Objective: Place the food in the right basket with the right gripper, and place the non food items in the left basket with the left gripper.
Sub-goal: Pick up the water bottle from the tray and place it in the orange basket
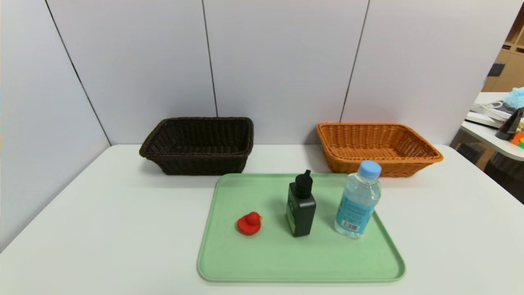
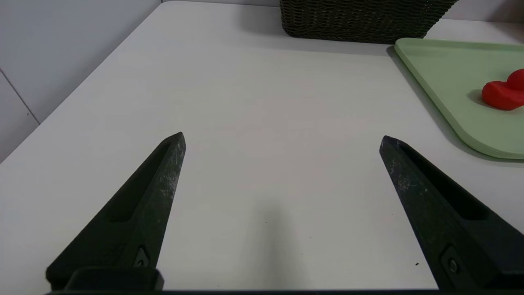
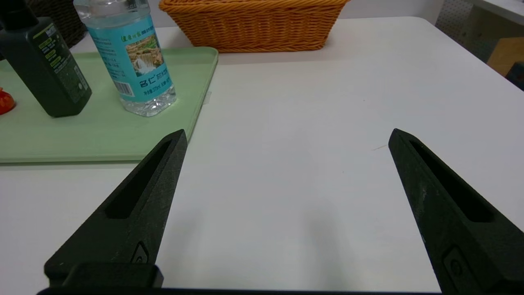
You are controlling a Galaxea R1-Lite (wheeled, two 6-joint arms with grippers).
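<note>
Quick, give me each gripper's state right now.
Left gripper: open, holding nothing, over bare table.
Right gripper: open, holding nothing, beside the tray.

A tray (image 1: 286, 262) sits low in the middle of the head view, on the table (image 1: 102, 229). On it stand three things in a row: a toy duck (image 1: 249, 223) left, a small bottle (image 1: 301, 205) in the middle, a water bottle (image 1: 357, 199) right. Behind the tray, one basket (image 1: 198, 143) sits upper left and another basket (image 1: 378, 146) upper right.
</note>
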